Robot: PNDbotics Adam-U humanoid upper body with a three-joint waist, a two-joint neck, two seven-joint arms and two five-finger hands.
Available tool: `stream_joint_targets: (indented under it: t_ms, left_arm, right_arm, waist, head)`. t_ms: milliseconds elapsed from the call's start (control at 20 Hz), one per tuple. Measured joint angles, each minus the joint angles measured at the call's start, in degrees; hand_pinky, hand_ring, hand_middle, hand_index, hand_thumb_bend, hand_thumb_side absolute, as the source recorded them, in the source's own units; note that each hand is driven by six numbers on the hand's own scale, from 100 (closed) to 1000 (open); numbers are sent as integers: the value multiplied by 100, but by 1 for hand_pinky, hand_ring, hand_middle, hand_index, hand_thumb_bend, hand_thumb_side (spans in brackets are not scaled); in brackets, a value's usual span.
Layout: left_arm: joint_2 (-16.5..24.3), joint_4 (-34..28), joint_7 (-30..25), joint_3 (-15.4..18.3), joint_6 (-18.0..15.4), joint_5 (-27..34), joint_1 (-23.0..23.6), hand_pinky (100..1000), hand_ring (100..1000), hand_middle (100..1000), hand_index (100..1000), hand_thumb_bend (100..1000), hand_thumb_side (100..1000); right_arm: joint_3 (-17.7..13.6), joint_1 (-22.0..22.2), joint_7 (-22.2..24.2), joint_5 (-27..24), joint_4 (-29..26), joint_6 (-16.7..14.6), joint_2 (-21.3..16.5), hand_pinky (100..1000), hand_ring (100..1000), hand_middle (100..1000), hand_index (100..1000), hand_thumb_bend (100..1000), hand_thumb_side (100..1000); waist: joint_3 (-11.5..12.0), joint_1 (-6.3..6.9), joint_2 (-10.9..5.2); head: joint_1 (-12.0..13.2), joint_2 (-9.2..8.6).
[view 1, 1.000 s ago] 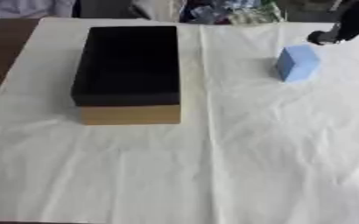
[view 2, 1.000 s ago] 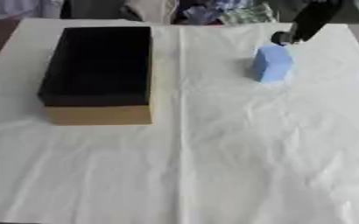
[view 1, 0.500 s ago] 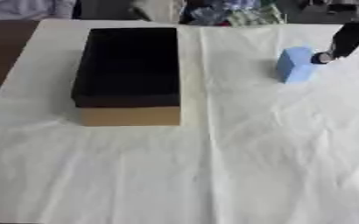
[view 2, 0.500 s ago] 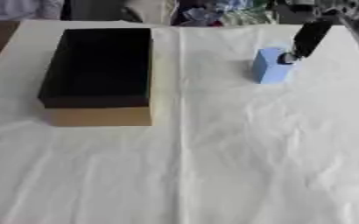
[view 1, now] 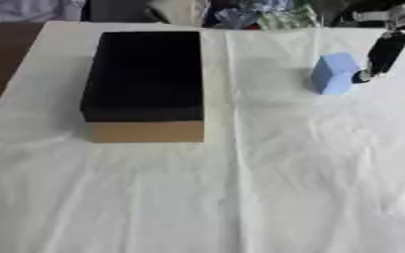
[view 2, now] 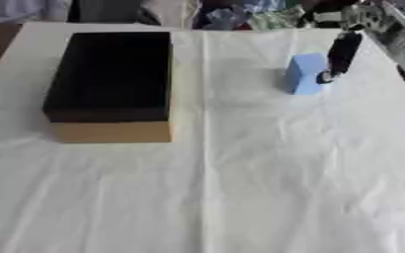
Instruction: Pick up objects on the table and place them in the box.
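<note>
Now your right hand [view 2: 341,52] has dropped beside the blue block [view 2: 305,74], fingertips at its right face, not yet gripping; block stands on the worktop [view 2: 240,188], well apart from the box [view 2: 111,79].

Light blue block [view 1: 334,74]; black-lined tan box [view 1: 144,84]; white cloth [view 1: 240,188]; black hand [view 2: 340,54].

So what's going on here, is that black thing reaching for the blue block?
Yes. The robot's right hand comes in from the upper right and sits right beside the blue block on the white tablecloth, its fingers pointing down at the block's right side. It has not lifted the block yet. The open box, dark inside, stands to the left, with nothing visible in it. The left hand is not in view.
</note>
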Motion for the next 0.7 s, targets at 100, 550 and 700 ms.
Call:
stream_joint_targets:
  t_ms: [100,550,700]
  left_arm:
    - [-1,0,-9,0,5,-1,2,1000,595,694,864,100,657]
    - [-9,0,-34,-3,9,-5,3,1000,594,693,863,100,657]
    - [-14,0,-47,-3,12,-15,5,1000,594,693,862,100,642]
  right_arm:
    - [46,-61,1,21,143,-22,75,994,1000,993,1000,498,100]
    - [138,-317,5,291,884,-29,425,988,994,985,1000,479,100]
    - [165,-323,8,406,1120,-118,477,986,991,981,1000,471,100]
  waist:
    - [1,1,19]
    - [63,5,98]
    - [74,16,135]
  head:
    - [-1,-15]
    - [-37,-57]
    - [-52,-82]
